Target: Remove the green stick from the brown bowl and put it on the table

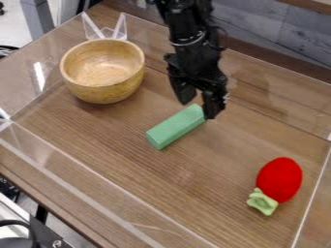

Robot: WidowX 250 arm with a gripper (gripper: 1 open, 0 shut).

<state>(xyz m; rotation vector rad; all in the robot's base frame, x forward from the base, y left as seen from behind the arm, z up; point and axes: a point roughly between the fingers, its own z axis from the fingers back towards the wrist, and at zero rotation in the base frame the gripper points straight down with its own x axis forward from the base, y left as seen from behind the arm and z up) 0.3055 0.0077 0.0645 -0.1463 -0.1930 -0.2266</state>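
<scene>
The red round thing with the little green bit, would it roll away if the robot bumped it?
Probably a little. The red round thing has a curved body, so a bump could make it wobble or turn. The small pale-green piece stuck to it looks ruffled and leafy, so it would likely catch on the table and stop a long roll. It looks soft, like a plush toy.

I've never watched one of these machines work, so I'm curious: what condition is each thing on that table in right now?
gripper: open, holding nothing, just above one end of the stick.
green stick: lying flat on the table, outside the bowl.
brown bowl: upright, empty.
red rounded object: resting near the right edge, small pale-green piece at its base.
table: wood-grain, clear walls around it.
</scene>
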